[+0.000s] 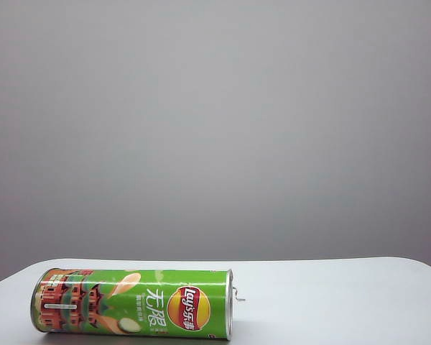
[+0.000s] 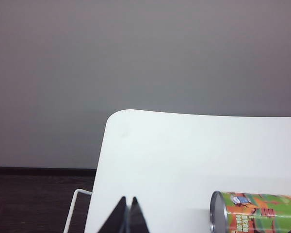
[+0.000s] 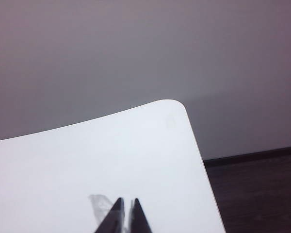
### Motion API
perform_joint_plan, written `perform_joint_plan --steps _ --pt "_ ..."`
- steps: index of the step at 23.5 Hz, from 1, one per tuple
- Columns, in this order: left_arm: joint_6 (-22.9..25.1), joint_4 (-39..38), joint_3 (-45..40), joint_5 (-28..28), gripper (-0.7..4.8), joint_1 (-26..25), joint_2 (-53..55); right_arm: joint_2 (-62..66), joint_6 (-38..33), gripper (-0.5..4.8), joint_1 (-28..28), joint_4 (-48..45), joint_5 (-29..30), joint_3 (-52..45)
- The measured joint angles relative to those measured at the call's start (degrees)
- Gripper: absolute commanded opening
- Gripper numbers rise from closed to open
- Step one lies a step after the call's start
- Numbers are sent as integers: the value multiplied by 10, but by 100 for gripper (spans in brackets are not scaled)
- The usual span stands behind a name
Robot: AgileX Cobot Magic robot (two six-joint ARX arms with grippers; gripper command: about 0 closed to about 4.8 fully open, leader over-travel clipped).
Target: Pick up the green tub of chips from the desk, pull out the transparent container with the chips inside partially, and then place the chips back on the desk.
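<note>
**A:** What's the surface like?

**B:** A plain white desk (image 1: 330,287), smooth and matte, with rounded corners. Behind it runs a bare grey wall (image 1: 215,122), even and unmarked. Both wrist views show a dark floor (image 3: 257,194) below the desk's edge, with a dark skirting strip where wall meets floor.

**A:** And the can?

**B:** The green tub of chips (image 1: 133,304) lies on its side along the desk's near edge, toward the near-left corner in the exterior view. It is a long glossy cylinder with silver metal rims, a red-yellow logo, white Chinese characters and red building artwork. A small thin tab sticks out at its right-hand end; I cannot tell what it is. The left wrist view catches one silver-rimmed end of the tub (image 2: 254,212).

**A:** Where are the grippers?

**B:** Neither appears in the exterior view. The left gripper (image 2: 127,216) hangs at the desk's side edge, well apart from the tub, its dark pointed fingers pressed together on nothing. A thin white wire frame (image 2: 75,206) shows beside the desk there. The right gripper (image 3: 124,216) is over bare desk toward the opposite side, likewise clenched and empty, with a faint translucent scrap (image 3: 101,204) just beside its tips.
</note>
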State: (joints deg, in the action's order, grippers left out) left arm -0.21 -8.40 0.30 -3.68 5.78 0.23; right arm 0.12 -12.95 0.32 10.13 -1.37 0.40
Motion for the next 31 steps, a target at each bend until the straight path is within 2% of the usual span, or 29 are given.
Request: perform_joint_plan --steps 8,11,14,17,19,21,23,25,26,27,28,31 --pt "0 5 0 0 -2 0 0 0 0 21 0 0 0 0" --pt "-28 49 5 43 -3 0 1 0 -12 21 0 -3 1 0" --pt "-126 141 68 61 -3 0 1 0 -118 21 0 -40 17 0" --pt "-112 161 147 60 -2 0 31 0 -140 21 0 -122 57 0" --pt "-99 150 180 67 0 0 77 0 -148 21 0 -132 57 5" --pt "-67 149 218 104 26 0 144 1 -179 21 0 -122 57 31" --pt "24 157 274 206 31 0 240 10 -188 21 0 -107 58 62" --pt "80 151 299 258 31 0 290 22 -188 21 0 -97 57 81" --pt "134 140 330 304 31 0 346 43 -187 21 0 -92 57 106" --pt "155 134 342 318 32 0 369 54 -186 21 0 -92 57 118" --pt "203 100 368 337 41 0 420 79 -174 21 0 -87 62 145" --pt "298 -1 422 344 64 0 502 156 -112 20 -1 -48 92 216"
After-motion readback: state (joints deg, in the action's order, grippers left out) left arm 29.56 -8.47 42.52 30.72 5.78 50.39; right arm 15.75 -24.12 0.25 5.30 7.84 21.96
